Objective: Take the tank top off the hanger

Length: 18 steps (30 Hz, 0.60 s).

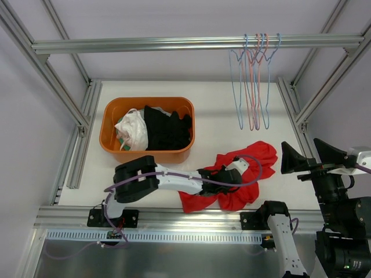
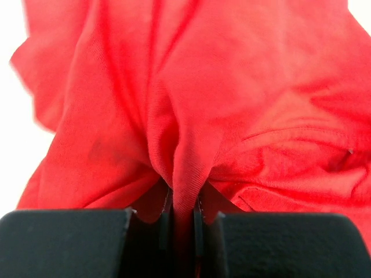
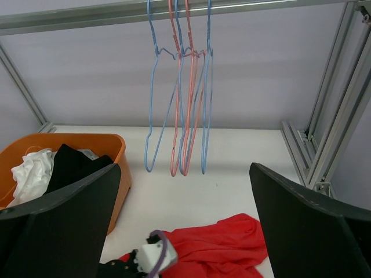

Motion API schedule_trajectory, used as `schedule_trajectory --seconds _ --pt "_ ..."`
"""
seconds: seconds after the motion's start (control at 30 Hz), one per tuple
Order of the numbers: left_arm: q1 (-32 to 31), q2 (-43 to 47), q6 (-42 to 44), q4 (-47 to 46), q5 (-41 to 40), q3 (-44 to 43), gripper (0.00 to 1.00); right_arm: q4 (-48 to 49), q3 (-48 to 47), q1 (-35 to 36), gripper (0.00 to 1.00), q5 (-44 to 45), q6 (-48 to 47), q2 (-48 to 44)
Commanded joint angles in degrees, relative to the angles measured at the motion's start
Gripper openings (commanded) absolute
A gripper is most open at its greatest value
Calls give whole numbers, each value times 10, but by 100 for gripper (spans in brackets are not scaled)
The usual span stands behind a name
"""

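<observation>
The red tank top point(image 1: 246, 176) lies crumpled on the white table, off any hanger. My left gripper point(image 1: 232, 174) rests on it, shut on a fold of the red fabric point(image 2: 185, 174) pinched between the fingers. Several blue and pink wire hangers point(image 1: 254, 81) hang bare on the top rail; they also show in the right wrist view point(image 3: 179, 98). My right gripper point(image 1: 307, 156) is open wide and empty, raised at the right side, apart from the tank top point(image 3: 226, 243).
An orange bin point(image 1: 113, 136) with white and black clothes stands at the back left. Aluminium frame posts point(image 1: 324, 87) run along both sides and the rail point(image 1: 145, 44) crosses overhead.
</observation>
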State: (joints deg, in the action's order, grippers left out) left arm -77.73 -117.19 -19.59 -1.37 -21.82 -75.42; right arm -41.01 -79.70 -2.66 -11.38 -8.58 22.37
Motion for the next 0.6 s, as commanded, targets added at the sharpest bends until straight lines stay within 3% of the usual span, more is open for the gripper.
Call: schedule_trajectory --seconds 0.0,0.1,0.3,0.57 --pt "-3 119 -39 83 -94 84 0 13 4 -2 99 -1 -9 -1" --pt "-6 263 -28 94 -149 116 0 30 23 -2 100 -2 0 -8" --pt "-11 418 18 125 -246 109 0 53 40 -2 99 -6 12 -15" --pt "-11 485 146 170 -354 -19 0 57 44 -2 100 -3 12 -14"
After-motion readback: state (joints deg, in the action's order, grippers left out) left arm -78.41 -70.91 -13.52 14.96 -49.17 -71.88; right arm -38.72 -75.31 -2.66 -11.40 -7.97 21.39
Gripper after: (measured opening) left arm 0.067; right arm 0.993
